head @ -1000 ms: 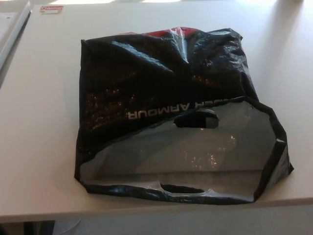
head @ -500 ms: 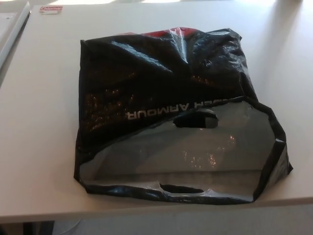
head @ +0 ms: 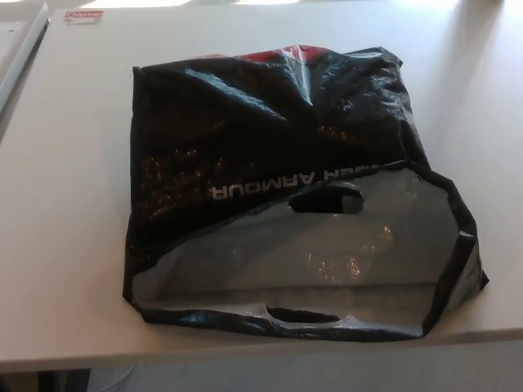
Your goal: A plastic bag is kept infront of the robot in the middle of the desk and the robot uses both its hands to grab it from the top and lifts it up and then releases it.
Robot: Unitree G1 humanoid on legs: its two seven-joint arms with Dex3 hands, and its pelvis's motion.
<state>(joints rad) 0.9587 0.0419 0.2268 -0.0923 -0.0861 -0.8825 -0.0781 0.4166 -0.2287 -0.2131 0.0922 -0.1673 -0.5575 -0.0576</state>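
A black plastic bag (head: 270, 139) with white lettering and a red patch at its far edge lies in the middle of the desk (head: 73, 204). Its mouth faces me and gapes open, showing a grey inner lining (head: 327, 261). One cut-out handle hole (head: 328, 200) sits in the upper flap, another handle hole (head: 302, 315) in the lower flap near the desk's front edge. Neither of my hands shows in the head view.
A small red-and-white label (head: 83, 15) lies at the far left of the desk. A pale ledge (head: 16, 49) runs along the left side. The desk's front edge (head: 245, 359) passes just below the bag's mouth.
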